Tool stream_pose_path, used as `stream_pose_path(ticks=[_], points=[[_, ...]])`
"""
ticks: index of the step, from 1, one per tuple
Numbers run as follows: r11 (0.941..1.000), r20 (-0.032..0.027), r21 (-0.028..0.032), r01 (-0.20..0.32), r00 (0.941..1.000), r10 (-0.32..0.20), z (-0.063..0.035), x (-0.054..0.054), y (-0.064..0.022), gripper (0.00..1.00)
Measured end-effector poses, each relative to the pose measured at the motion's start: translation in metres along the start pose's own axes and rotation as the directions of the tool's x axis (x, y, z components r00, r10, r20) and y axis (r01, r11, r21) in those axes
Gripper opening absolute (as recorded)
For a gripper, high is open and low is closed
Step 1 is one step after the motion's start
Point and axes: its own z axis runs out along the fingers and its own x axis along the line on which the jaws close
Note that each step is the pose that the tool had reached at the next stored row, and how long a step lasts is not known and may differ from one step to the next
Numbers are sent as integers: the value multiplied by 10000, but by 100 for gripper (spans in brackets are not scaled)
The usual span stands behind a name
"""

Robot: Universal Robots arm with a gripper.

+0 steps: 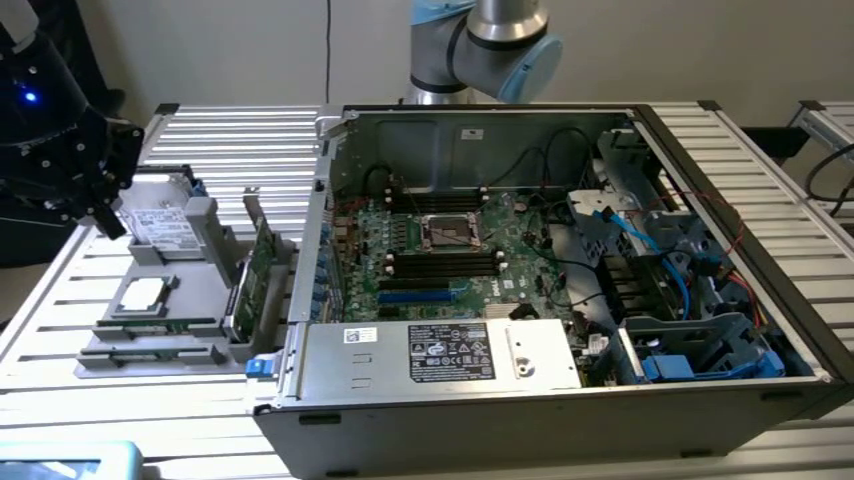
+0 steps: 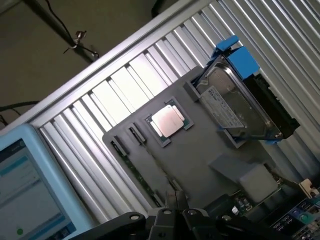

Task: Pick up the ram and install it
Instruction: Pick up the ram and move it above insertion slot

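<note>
Two slim green ram sticks (image 1: 154, 324) stand on edge in slots at the front of a grey parts tray (image 1: 200, 262), at the exterior view's left. In the wrist view the ram (image 2: 142, 176) runs as a thin strip along the tray (image 2: 200, 150) toward my gripper (image 2: 175, 202). My gripper (image 1: 110, 218) hangs above the tray's far left corner, beside the hard drive, apart from the ram. Its jaws look shut with nothing between them. The open computer case (image 1: 721, 170) shows the motherboard (image 1: 514, 215) with black memory slots (image 1: 441, 262).
The tray also carries a CPU (image 2: 167, 121), a hard drive (image 2: 235, 107) in a blue bracket, and an upright green expansion card (image 1: 250, 285). A tablet (image 2: 25, 190) lies at the table's corner. The arm's base (image 1: 474, 45) stands behind the case. Cables fill the case's right side.
</note>
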Motion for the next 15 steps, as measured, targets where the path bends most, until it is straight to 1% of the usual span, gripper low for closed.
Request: stream_pose_path(ticks=[3,5,7,9,11,14,15], points=[[9985,-27,-12,551,9985,-551,1,0,0,11],[9959,-39,-23,909,9959,-909,1,0,0,11],[9918,-47,-37,1276,9918,-1276,1,0,0,11],[9865,-53,-52,1637,9865,-1637,1,0,0,11],[9799,-61,-66,1996,9798,-1997,1,0,0,11],[9677,-78,-85,2521,9677,-2522,1,0,0,11],[9627,-87,-92,2706,9626,-2707,1,0,0,11]])
